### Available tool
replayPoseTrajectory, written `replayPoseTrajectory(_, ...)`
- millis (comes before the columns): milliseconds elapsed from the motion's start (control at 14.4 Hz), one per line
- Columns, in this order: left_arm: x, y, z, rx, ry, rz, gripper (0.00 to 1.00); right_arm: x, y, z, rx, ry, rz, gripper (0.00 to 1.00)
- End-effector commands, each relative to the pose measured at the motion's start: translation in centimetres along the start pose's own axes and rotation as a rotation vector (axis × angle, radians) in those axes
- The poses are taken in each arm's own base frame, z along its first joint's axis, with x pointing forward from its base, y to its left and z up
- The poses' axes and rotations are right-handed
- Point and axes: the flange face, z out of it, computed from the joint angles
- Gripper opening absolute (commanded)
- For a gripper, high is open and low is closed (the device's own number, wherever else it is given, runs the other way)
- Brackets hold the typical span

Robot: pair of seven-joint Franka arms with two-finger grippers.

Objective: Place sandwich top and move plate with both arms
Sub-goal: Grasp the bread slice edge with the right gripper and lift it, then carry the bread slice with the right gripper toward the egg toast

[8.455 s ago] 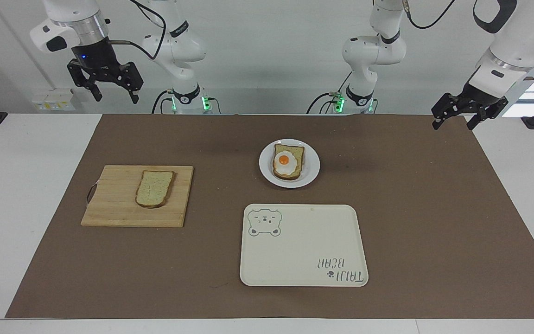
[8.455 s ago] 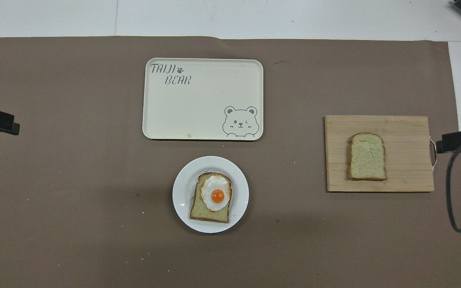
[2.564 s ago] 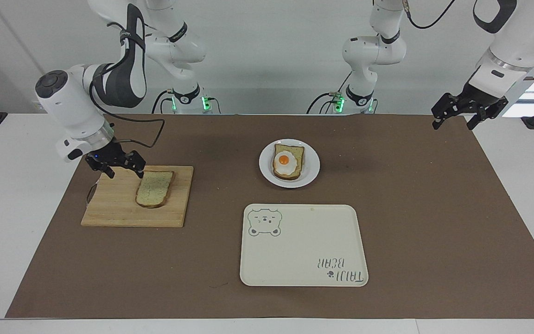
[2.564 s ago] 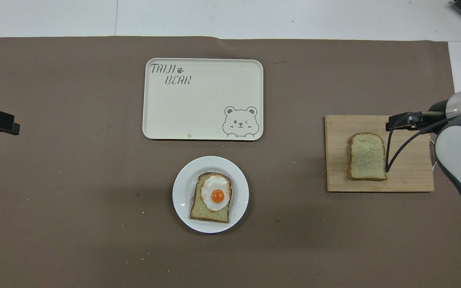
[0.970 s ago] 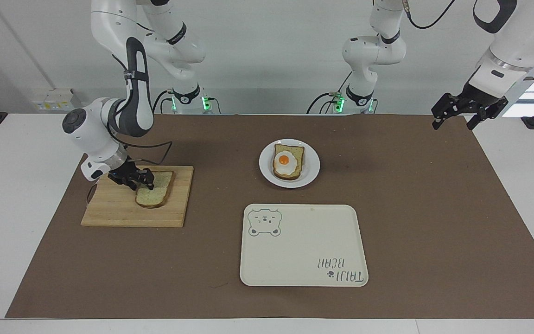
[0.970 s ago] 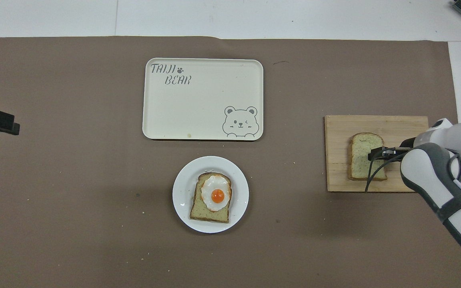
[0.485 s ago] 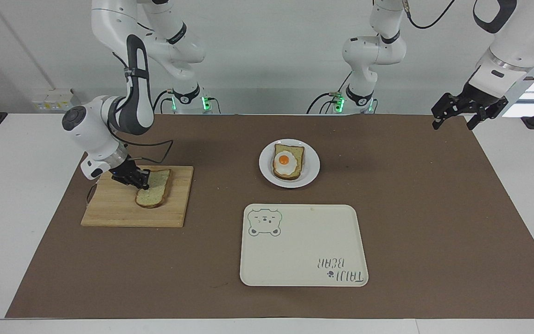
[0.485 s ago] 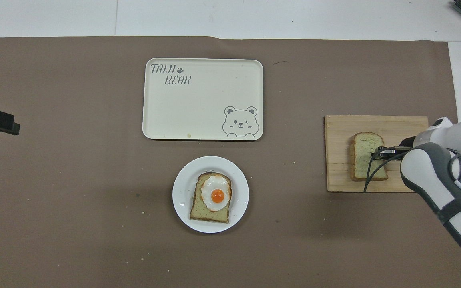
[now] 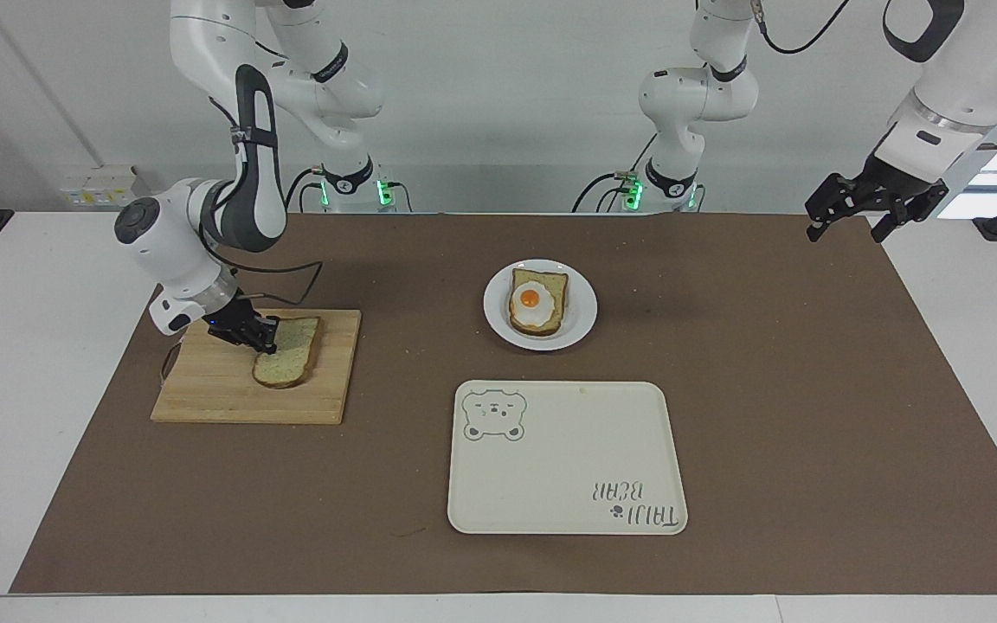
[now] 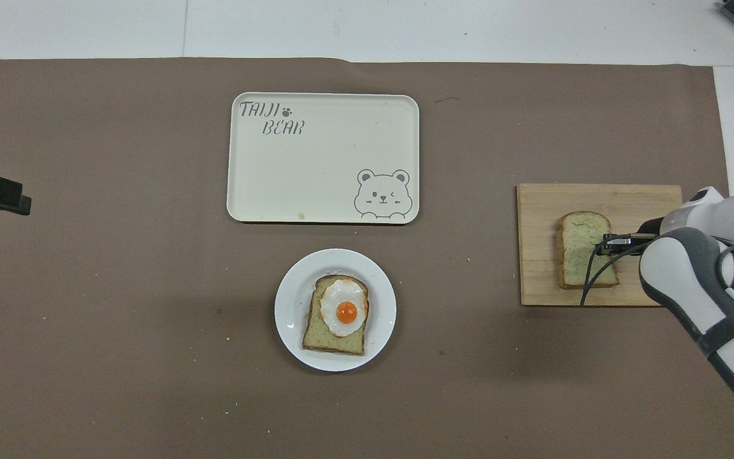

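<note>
My right gripper [image 9: 266, 340] is clamped on the long edge of the bread slice [image 9: 287, 362], tilting that edge slightly up off the cutting board [image 9: 230, 389] at the right arm's end. In the overhead view, the plate [image 10: 290, 319] with egg toast [image 10: 336, 315] sits toward eight o'clock from the slice. The tray [image 10: 322, 185] reads "TAIJI BEAR". My left gripper [image 9: 858, 223] waits spread open over the mat's left edge.
</note>
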Motion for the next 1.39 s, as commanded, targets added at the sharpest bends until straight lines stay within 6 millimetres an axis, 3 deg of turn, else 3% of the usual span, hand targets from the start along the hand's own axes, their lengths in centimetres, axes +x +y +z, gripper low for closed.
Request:
replayPoseTrajectory(0, -0.4, -0.3, -0.4, 0.006, -0.008, -0.001, 1.00, 0.3, 0.7, -0.3, 0.009, 0.006, 0.010, 0.00)
replayPoseTrajectory(416, -0.5, -0.1, -0.4, 0.006, -0.009, 0.002, 1.00, 0.9, -0.8, -3.9, 0.020, 0.013, -0.018, 0.00)
replayPoseTrajectory(832, -0.4, -0.1, -0.4, 0.006, -0.008, 0.002, 1.00, 2.2, -3.0, -9.3, 0.047, -0.015, -0.071, 0.00)
replayPoseTrajectory(1317, -0.5, -0.3, -0.4, 0.006, -0.009, -0.001, 1.00, 1.7, -4.9, -16.4, 0.068, -0.034, -0.104, 0.00)
